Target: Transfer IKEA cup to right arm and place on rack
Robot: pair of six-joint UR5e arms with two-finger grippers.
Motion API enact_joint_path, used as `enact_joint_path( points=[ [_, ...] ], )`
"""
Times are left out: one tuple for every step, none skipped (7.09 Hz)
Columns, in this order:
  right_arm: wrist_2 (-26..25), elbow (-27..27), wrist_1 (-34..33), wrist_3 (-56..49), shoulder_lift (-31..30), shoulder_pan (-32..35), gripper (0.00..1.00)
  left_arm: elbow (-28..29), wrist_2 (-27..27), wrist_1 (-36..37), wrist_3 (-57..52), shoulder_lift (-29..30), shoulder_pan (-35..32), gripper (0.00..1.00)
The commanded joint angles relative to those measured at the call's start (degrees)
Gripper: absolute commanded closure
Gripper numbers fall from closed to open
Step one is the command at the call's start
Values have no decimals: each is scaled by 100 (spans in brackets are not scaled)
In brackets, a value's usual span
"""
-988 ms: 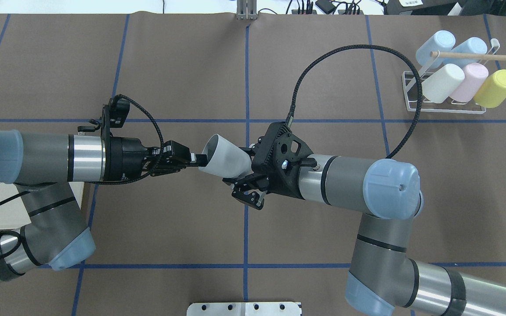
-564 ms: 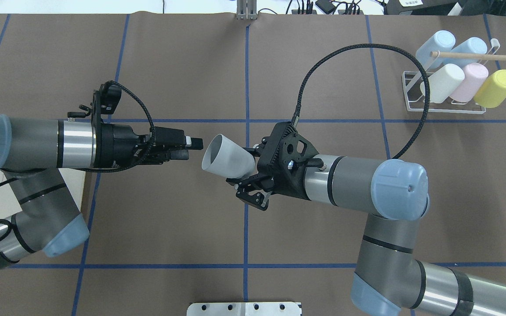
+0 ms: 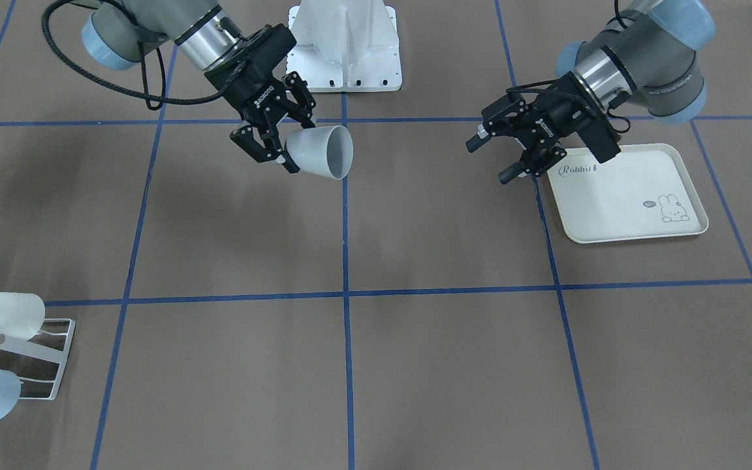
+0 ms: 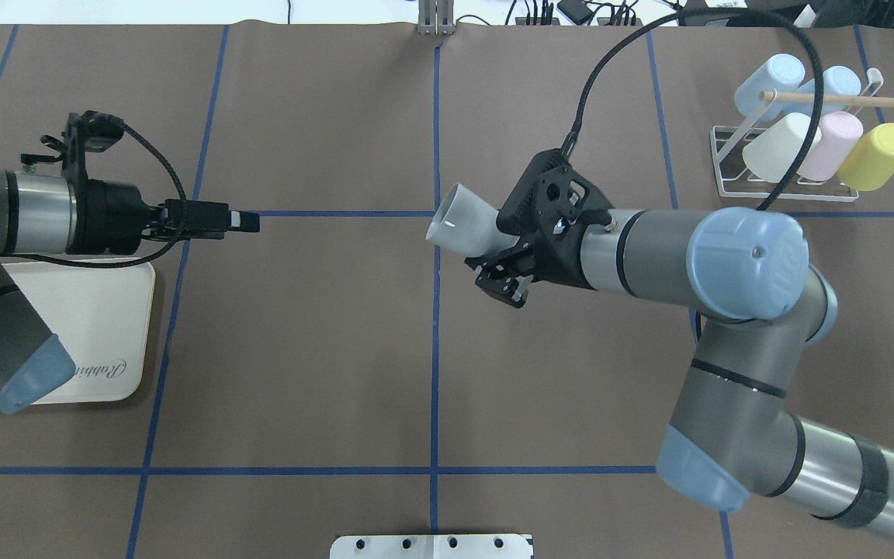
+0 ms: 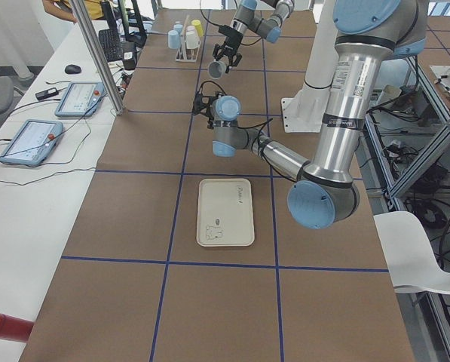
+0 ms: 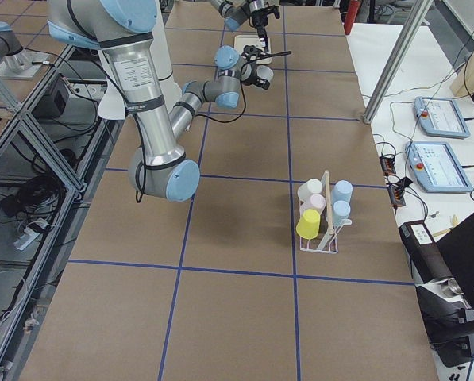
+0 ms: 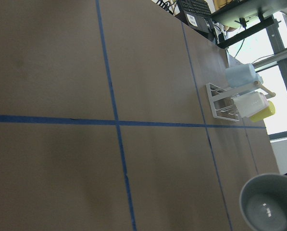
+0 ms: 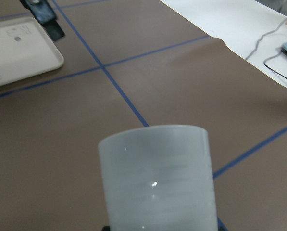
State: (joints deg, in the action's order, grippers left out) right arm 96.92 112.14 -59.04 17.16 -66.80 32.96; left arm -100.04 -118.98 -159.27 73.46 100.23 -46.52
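Cup (image 3: 324,151) in right gripper (image 3: 291,138), mid-table

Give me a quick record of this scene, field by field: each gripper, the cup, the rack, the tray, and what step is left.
Right gripper: shut on the grey cup
Cup pose: held sideways in the air, mouth facing away from the gripper
Left gripper: open, empty, near the tray
Rack: on the robot's right, far side; holds five cups, two light blue, one white, one pink, one yellow
Tray: nothing on it
Handover: done
Left to do: place the grey cup on the rack
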Motion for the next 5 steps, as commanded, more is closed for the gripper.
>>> enact_joint_path(
  points=[
    [624,141,-1587,-464,-17,1068,100,11,-11,475,-1722,-563,-409,0],
    [774,133,-2263,-1164,-17,1508,100,20,-11,476,-1991,-653,-471,0],
    [741,115,-2931,-1998,9,1938,100,11,-11,476,-1994,-662,-481,0],
    [679,71,-3330,-3242,-17,2465,100,11,-2,468,-1994,-662,-472,0],
    [418,-94,-3447,-4672,-43,2870,100,11,7,467,-1994,-662,-472,0]
  ],
)
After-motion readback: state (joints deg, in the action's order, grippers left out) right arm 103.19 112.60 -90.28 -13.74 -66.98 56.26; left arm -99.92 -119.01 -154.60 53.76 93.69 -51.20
